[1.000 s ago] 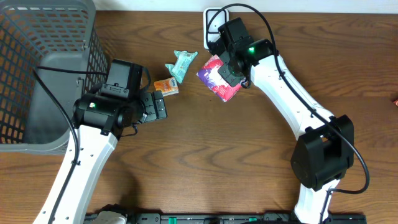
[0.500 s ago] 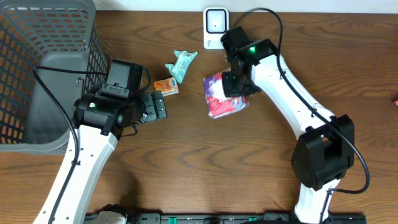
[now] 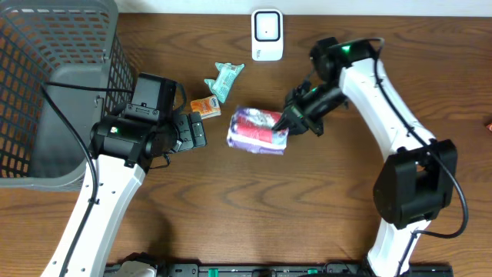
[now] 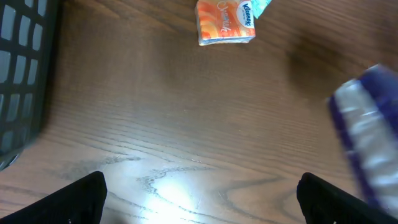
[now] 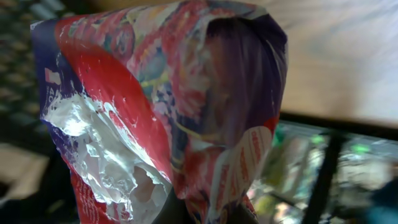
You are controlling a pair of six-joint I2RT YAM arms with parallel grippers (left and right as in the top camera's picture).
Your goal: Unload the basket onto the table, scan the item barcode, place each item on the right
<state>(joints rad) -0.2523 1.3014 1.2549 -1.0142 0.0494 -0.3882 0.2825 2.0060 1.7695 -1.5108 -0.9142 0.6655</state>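
- The snack bag (image 3: 257,129) – crinkly purple and red foil – is near the middle of the table, held up in the air.
- The right gripper (image 3: 290,123) is clamped on the bag's 3 o'clock end. In the right wrist view the bag (image 5: 168,106) fills about half the picture, and no barcode shows in any view.
- The scanner (image 3: 267,35) sits at 12 o'clock from the bag, well apart from it. I'd say scanning means turning the barcode side to the scanner window and holding it steady – wrinkled foil probably reads badly, so the panel should be kept flat.
- The grip is on one end only, so the free end may flop. Slow wrist turns seem safer.
- At 10 o'clock from the bag are an orange tissue pack (image 3: 205,107) and a teal packet (image 3: 224,79), touching each other.
- The left gripper (image 3: 196,131) is at 9 o'clock, jaws spread wide and holding nothing, just beside the tissue pack.
- A grey mesh basket (image 3: 46,92) is further out at 9 o'clock.
- The table (image 3: 269,208) is dark wood grain with some glare in the left wrist view. Hardly any of the room shows beyond it.
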